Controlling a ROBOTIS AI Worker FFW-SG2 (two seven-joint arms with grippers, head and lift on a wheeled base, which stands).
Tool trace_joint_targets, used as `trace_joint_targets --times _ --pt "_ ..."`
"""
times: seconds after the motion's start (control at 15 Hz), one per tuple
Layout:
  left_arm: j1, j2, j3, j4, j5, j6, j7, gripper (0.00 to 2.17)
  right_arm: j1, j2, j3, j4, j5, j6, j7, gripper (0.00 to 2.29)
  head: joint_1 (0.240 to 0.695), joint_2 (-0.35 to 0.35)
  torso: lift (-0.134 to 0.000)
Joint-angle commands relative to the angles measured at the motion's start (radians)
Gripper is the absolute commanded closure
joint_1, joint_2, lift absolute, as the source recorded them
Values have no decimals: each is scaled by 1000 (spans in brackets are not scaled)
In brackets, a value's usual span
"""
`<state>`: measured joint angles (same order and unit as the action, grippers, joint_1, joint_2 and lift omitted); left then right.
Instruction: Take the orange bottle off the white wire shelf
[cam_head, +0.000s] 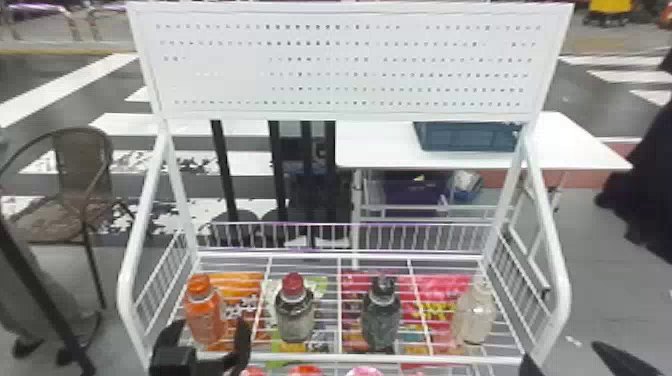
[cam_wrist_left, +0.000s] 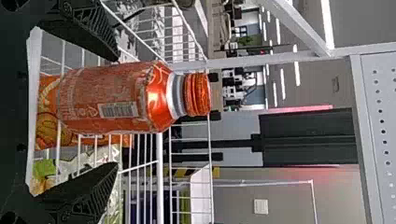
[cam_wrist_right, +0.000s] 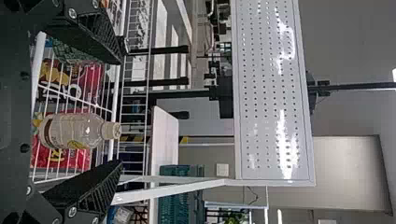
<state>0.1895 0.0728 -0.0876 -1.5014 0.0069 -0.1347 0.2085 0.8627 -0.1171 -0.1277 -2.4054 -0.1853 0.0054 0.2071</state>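
The orange bottle (cam_head: 205, 317) stands upright near the left end of the white wire shelf (cam_head: 340, 358), behind its front rail, and it is the one we want. Our left claw (cam_wrist_left: 116, 112) is spread wide and lined up with the bottle, one finger toward each side; we cannot tell how deep the body sits between them, but nothing is pinched. Our right claw (cam_wrist_right: 122, 111) is spread too, holding nothing, toward the shelf's other end, by the clear bottle (cam_wrist_right: 77, 130).

We judge it a filled plastic drink bottle: moderately heavy, firm when capped, with walls that give a little under a hard squeeze. The sleeve looks glossy and could slip, so we want both pads flat on the middle of the body, below the sloping shoulder. The orange cap (cam_wrist_left: 198, 94) is narrower and a poorer hold. It is unlikely to break, but an off-centre close could tip it on the wires. We would lift it clear of the rail before drawing it back.

A pale barcode patch (cam_wrist_left: 118, 110) shows on the sleeve, with lettering running along the body; we leave the words unread. The snack bags (cam_wrist_right: 60, 158) under the wires carry bold print too.
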Motion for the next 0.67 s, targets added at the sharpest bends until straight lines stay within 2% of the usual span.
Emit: trace_joint_targets --times 0.0,0.27,0.33,0.4,0.6 --pt "-47 -4 -4 44 -1 -4 -1 103 4 1 -3 0 3 0 0 144 499 0 0" --pt "-97 -1 2 101 -4 -4 5 110 12 1 -9 -3 3 3 0 144 499 0 0" --pt "-110 1 3 118 -4 -4 6 184 12 1 -9 -3 3 3 0 144 499 0 0" --pt "-125 1 5 139 -4 -4 9 329 12 1 -10 -1 3 3 0 144 499 0 0" --pt "-124 2 12 136 2 -41 37 1092 10 -1 -9 5 3 3 0 144 499 0 0"
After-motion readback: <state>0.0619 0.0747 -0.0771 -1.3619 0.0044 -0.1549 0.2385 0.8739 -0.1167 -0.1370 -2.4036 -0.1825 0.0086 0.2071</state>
